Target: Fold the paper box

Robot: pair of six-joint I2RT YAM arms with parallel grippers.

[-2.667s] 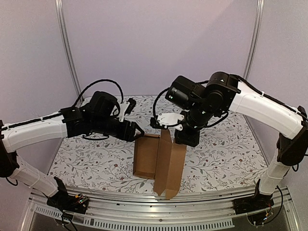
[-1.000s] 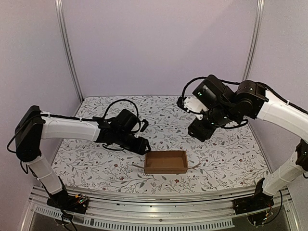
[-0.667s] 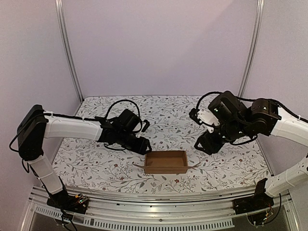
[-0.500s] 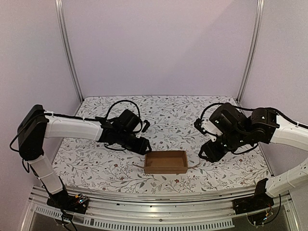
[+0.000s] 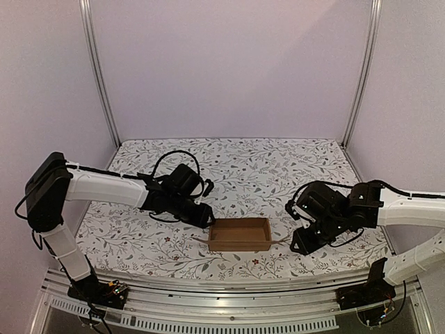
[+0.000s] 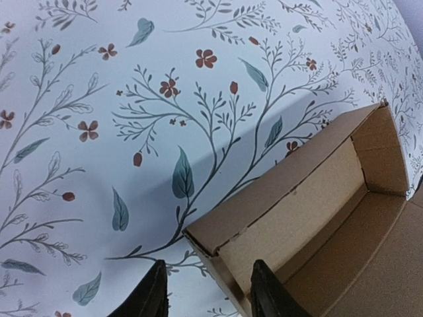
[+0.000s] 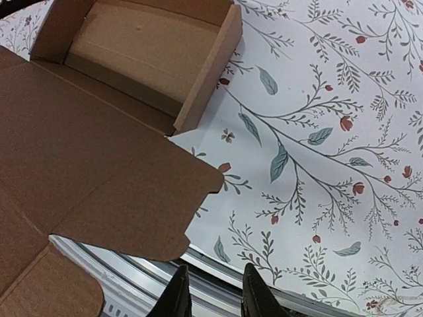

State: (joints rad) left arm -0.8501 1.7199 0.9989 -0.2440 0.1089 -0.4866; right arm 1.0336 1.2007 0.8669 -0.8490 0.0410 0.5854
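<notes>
The paper box point(image 5: 240, 235) lies as an open brown tray on the floral cloth near the front middle. My left gripper point(image 5: 206, 217) is low at its far left corner. In the left wrist view the box point(image 6: 317, 198) fills the lower right, and my open left gripper point(image 6: 208, 281) straddles its end wall by the corner without closing on it. My right gripper point(image 5: 300, 243) is low just right of the box, open and empty. In the right wrist view point(image 7: 215, 281) it hovers over the table's front edge, beside the tray point(image 7: 145, 46) and a broad flat panel point(image 7: 86, 165) with a rounded tab.
The floral cloth point(image 5: 278, 174) covers the table. A metal rail point(image 5: 222, 306) runs along the front edge and shows under my right fingers point(image 7: 254, 294). Upright poles point(image 5: 97, 69) stand at the back corners, against purple walls.
The box went from upright and part-unfolded between both grippers to a low tray. In the last second my right arm dropped down beside its right end. The left gripper came down earlier.
</notes>
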